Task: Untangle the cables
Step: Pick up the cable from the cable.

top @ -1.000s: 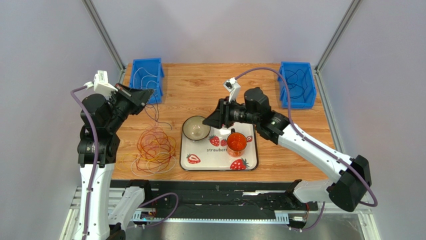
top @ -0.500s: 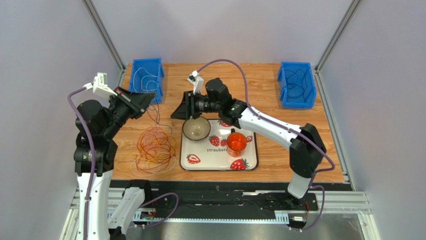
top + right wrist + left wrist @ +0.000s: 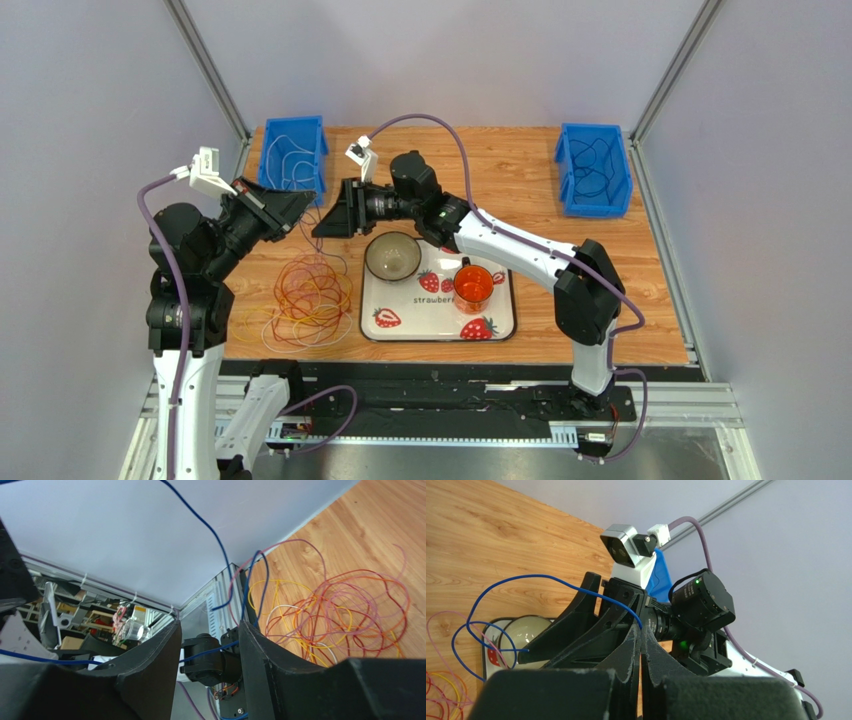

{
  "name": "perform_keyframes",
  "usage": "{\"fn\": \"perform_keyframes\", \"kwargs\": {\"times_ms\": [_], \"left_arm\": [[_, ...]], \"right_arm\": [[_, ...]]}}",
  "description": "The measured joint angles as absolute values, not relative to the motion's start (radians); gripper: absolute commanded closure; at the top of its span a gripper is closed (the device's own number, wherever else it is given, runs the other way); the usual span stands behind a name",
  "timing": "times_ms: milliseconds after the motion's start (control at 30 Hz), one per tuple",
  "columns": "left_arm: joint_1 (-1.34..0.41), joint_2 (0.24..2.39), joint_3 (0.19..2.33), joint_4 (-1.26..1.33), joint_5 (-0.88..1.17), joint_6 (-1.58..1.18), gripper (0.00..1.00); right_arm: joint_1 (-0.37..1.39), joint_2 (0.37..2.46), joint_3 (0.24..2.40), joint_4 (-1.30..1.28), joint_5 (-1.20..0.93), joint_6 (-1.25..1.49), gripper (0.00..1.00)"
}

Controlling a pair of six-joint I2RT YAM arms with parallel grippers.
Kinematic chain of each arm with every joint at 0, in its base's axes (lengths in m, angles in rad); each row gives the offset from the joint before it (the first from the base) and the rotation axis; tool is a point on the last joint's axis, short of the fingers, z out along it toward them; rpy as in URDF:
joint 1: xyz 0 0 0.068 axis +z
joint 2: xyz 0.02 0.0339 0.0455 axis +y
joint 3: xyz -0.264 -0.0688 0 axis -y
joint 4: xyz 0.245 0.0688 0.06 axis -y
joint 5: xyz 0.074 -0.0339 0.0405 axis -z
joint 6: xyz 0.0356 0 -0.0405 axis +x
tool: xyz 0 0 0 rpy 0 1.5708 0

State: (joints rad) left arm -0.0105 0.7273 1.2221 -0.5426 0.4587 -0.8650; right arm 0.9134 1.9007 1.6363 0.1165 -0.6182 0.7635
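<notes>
Left fingers [image 3: 640,647] pinched tight on a blue cable [image 3: 541,575]; right fingers [image 3: 330,215] partly spread, a stretch of it crossing their gap, gripping nothing.
The blue cable rises from the heap of cables [image 3: 308,298] lying on the tabletop [image 3: 520,170] in front of the left arm. The step looks like lifting one strand clear for a two-handed pull. Next, the right fingers would need to close on that stretch, then draw away without dragging the pink and orange loops along.

Robotics lab: grey-walled enclosure [image 3: 430,50], black mounting rail [image 3: 450,405], wooden table [image 3: 520,180].
</notes>
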Motion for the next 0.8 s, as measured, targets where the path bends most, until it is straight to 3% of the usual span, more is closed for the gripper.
{"fn": "perform_keyframes", "kwargs": {"times_ms": [800], "left_arm": [[-0.010,0.732,1.267,-0.564,0.550,-0.846,1.00]], "right_arm": [[0.951,2.105,1.816,0.113,-0.643,0.789,0.49]]}}
